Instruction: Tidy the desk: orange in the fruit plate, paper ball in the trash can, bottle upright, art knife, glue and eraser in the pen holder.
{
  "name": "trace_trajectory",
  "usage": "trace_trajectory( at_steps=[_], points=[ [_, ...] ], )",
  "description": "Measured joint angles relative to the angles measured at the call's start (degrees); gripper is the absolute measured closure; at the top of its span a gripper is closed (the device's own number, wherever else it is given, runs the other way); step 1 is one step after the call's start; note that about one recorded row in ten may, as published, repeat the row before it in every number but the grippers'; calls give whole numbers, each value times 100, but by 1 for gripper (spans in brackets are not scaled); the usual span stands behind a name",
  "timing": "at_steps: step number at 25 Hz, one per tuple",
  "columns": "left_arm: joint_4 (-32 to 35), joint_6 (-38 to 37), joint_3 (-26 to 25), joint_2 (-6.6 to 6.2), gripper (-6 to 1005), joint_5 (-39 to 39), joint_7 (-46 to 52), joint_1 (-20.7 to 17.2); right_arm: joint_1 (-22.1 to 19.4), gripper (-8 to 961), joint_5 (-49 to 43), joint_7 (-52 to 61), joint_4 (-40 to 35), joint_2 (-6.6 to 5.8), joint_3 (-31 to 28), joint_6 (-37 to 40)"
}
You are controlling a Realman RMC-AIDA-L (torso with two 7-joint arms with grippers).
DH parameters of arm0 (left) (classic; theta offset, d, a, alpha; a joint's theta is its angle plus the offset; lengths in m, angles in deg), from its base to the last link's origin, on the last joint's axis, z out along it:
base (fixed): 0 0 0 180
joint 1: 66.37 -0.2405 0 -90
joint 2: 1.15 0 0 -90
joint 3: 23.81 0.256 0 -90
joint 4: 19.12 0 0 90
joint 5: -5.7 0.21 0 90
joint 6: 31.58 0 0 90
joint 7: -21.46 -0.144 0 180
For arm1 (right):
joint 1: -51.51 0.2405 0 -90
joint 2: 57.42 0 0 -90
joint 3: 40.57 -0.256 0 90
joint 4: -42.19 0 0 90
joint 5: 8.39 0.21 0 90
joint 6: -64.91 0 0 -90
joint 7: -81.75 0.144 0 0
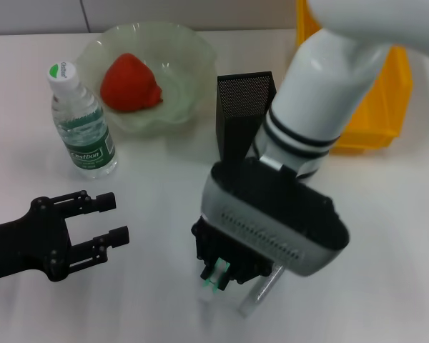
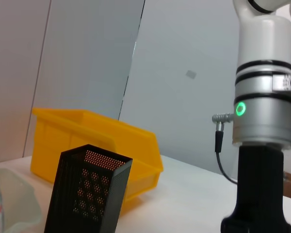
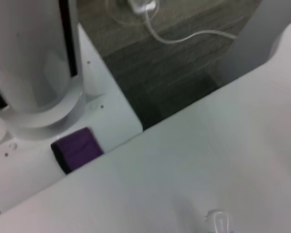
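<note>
The right gripper is lowered onto the near centre of the white desk, its wrist housing covering most of the fingers in the head view. Something small, green and white, shows at the fingertips, and a slim translucent stick lies on the desk just to its right, partly under the housing. Which item this is cannot be told, but the jaws are most likely pinching it.

The left gripper hovers at the near left of the desk, well apart from the right gripper. Its jaws are spread and hold nothing.

The black mesh pen holder stands upright at the centre of the desk, just beyond the right arm. In the left wrist view the same holder stands in front of the yellow bin.

The water bottle stands upright at the far left, cap on. Just to its right is the pale green fruit plate, with a red-orange fruit lying inside it.

The yellow bin sits at the far right, partly hidden by the right arm.

The right wrist view shows the desk edge, the floor beyond it, and a purple block on a white base.
</note>
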Motion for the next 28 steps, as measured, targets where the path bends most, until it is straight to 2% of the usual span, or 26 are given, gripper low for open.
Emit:
trace_trajectory(
  at_steps=[1, 2, 3, 4, 5, 8, 11, 12, 14, 15, 16, 17, 18, 19, 21, 23, 26, 27, 28],
  points=[
    [0, -6, 0, -1, 380, 0, 0, 2, 0, 779, 0, 0, 0, 0, 0, 0],
    [0, -9, -2, -4, 380, 0, 1, 6, -59, 778, -10, -41, -68, -12, -294, 228],
    [0, -9, -2, -4, 380, 0, 1, 6, -59, 777, -10, -41, -68, -12, -294, 228],
    [0, -10, -10, -6, 380, 0, 2, 10, -135, 776, -15, -100, -143, -19, -617, 470],
    [0, -10, -10, -6, 380, 0, 2, 10, -135, 775, -15, -100, -143, -19, -617, 470],
    [0, -19, -17, -8, 379, 0, 3, 21, -283, 773, -24, -159, -255, -29, -1223, 849],
    [0, -45, -22, -8, 379, 0, 4, 31, -355, 770, -24, -169, -287, -32, -1467, 1000],
    [0, -58, -37, -8, 379, 0, 3, 35, -431, 769, -25, -179, -309, -37, -1803, 1207],
    [0, -78, -86, -8, 378, 0, 4, 42, -464, 768, -25, -181, -321, -39, -1961, 1300],
    [0, -85, -111, -9, 378, 1, 3, 43, -541, 767, -24, -182, -347, -44, -2370, 1576],
    [0, -85, -111, -9, 378, 1, 3, 43, -541, 766, -24, -182, -347, -44, -2370, 1576],
    [0, -130, -153, -8, 378, 1, 0, 45, -615, 765, -10, -183, -357, -49, -2832, 1872],
    [0, -159, -168, -7, 378, 1, -8, 44, -615, 764, -10, -183, -357, -49, -2832, 1872],
    [0, -185, -189, 1, 377, 1, -21, 44, -712, 763, 12, -184, -344, -49, -3320, 2097],
    [1, -198, -204, 7, 377, 0, -32, 45, -773, 761, 19, -183, -328, -49, -3534, 2160],
    [15, -216, -225, 41, 377, 1, -41, 54, -1090, 760, 164, -101, -242, -41, -4142, 2221],
    [13, -216, -227, 45, 376, 1, -45, 56, -1188, 757, 276, -77, -193, -40, -4223, 2222],
    [9, -215, -234, 67, 376, -1, -60, 61, -1409, 756, 566, -30, -62, -47, -4380, 2211],
    [14, -216, -237, 81, 376, -3, -67, 63, -1409, 755, 566, -30, -62, -47, -4380, 2211]
  ],
)
